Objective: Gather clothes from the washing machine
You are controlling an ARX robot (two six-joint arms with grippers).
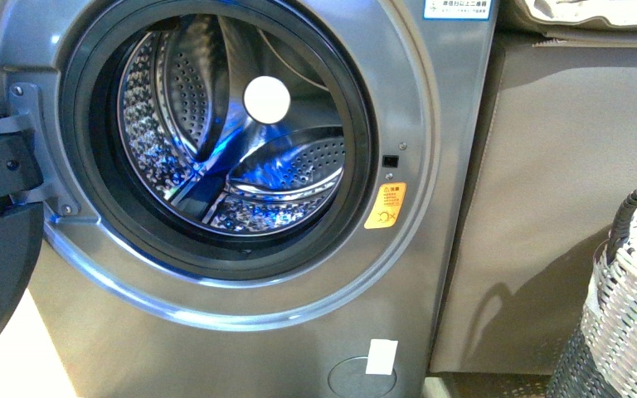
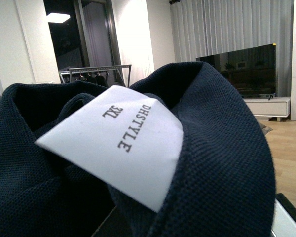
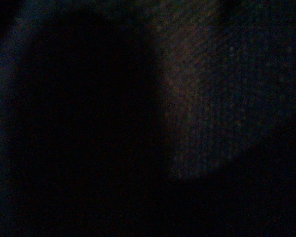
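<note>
Though clothes (image 2: 227,163) fill L wrist view close-up, pincer hidden, grip can't tell; R view dark.

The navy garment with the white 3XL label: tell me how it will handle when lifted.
Probably floppy: the navy garment lies in soft, rounded folds around its white label, so it will likely sag and trail. The textured knit looks grippy rather than slippery. The 3XL marking suggests plenty of cloth, so perhaps bulky to gather.
</note>
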